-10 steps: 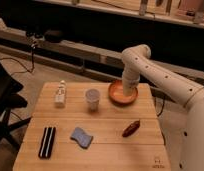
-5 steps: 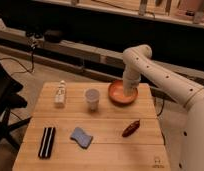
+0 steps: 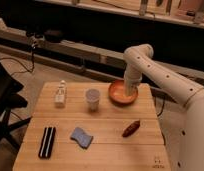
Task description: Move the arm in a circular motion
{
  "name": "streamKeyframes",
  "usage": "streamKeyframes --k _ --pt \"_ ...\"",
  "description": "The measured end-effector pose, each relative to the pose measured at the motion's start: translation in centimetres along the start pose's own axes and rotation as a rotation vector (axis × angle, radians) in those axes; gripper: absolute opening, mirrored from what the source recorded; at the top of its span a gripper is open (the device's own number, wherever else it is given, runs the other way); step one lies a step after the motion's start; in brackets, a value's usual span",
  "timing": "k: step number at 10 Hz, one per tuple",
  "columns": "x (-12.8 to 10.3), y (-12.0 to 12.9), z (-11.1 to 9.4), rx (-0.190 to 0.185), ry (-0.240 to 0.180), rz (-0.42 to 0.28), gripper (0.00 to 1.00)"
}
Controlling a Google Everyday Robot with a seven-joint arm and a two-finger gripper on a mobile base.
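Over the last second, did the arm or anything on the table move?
No visible change. The arm stays bent over the orange bowl, its gripper above it. The cup, small bottle, blue sponge, dark block and brown item lie as before.

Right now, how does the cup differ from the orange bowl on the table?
The cup is pale, tall and narrow; the orange bowl is wide and shallow. The cup stands free, while the arm holds the gripper above the bowl. Both sit upright on the wooden table.
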Motion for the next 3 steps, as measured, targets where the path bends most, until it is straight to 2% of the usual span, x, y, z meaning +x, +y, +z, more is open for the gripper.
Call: streamKeyframes --k 3 --pt "-1.01 0.03 0.21 0.001 -0.003 -0.011 0.0"
